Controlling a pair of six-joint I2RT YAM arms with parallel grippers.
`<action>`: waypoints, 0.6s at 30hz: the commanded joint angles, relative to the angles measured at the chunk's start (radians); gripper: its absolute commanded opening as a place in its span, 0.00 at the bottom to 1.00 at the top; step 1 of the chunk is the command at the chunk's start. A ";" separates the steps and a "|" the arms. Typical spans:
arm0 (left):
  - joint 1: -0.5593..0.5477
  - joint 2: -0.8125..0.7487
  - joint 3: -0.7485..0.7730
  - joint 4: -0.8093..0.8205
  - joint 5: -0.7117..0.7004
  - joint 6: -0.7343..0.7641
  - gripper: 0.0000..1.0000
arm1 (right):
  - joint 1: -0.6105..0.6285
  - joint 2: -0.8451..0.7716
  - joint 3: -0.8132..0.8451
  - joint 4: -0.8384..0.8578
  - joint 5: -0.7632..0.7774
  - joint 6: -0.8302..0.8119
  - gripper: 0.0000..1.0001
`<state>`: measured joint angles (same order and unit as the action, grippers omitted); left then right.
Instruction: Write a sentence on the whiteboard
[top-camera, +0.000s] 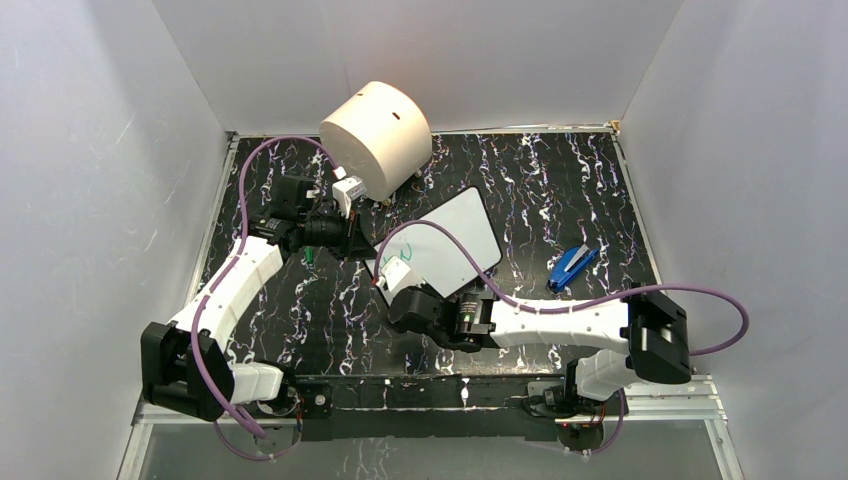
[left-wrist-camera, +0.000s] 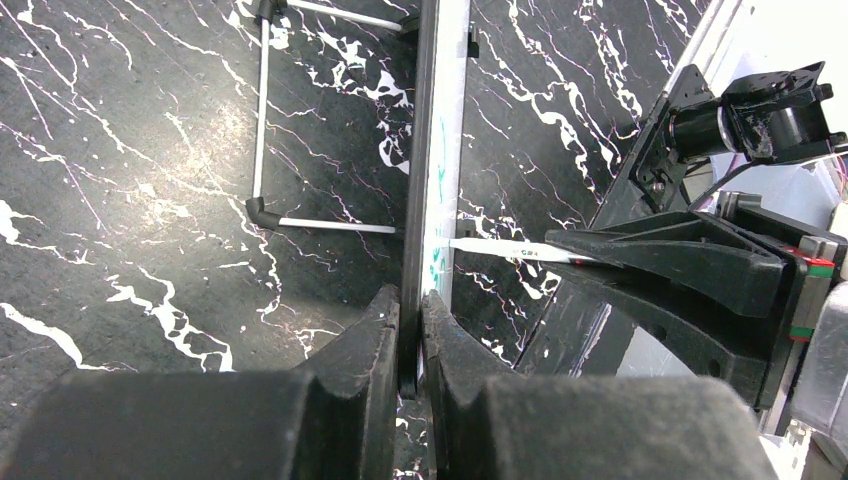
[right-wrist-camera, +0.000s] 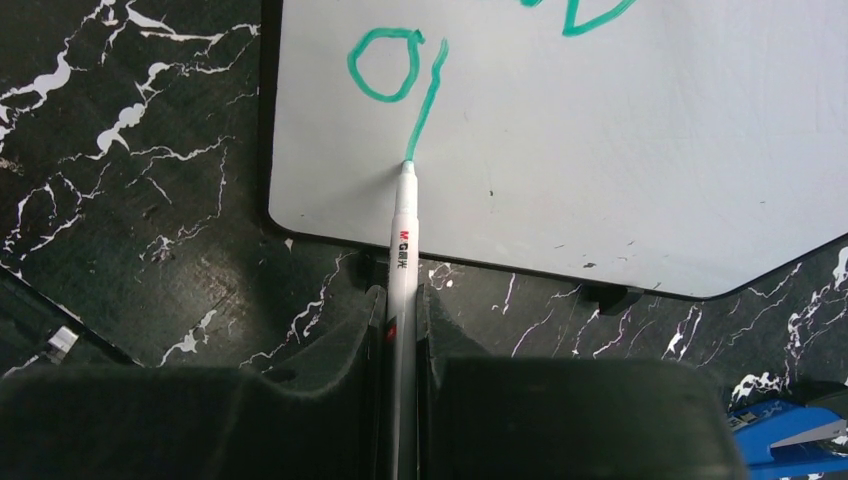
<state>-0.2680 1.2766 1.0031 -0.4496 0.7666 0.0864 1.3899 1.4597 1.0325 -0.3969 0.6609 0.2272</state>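
- Top external view: the whiteboard is around the middle of the black marbled counter, turned at an angle to the counter edges.
- A big cream cylinder lies at the far edge of the counter, left of the middle and just beyond the board.
- A blue stapler lies between the board and the right edge of the counter, apart from the board.
- Left wrist view: the board is seen edge-on. The left pincer is narrow, and its two fingers are pressed on the thin black rim from both sides.
- On the back side of the board, a thin wire frame meets it.
- Right wrist view: the right pincer is closed around a white marker, and the marker points away from the pincer toward the board.
- The marker tip touches the white surface near the board's rounded corner, at the lower end of a slanted green stroke.
- The green lettering here shows a round shape next to this stroke. More green marks above are cut by the picture edge, so I cannot read them.
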 joint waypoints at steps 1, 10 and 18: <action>0.000 -0.007 -0.018 -0.017 -0.076 0.041 0.00 | -0.006 0.008 0.036 0.000 -0.006 0.026 0.00; 0.000 -0.006 -0.019 -0.018 -0.078 0.039 0.00 | -0.008 -0.104 0.012 0.126 0.019 -0.047 0.00; 0.001 -0.006 -0.019 -0.018 -0.075 0.039 0.00 | -0.013 -0.076 0.029 0.160 0.055 -0.070 0.00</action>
<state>-0.2680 1.2762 1.0031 -0.4500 0.7708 0.0860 1.3811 1.3788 1.0325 -0.2974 0.6804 0.1776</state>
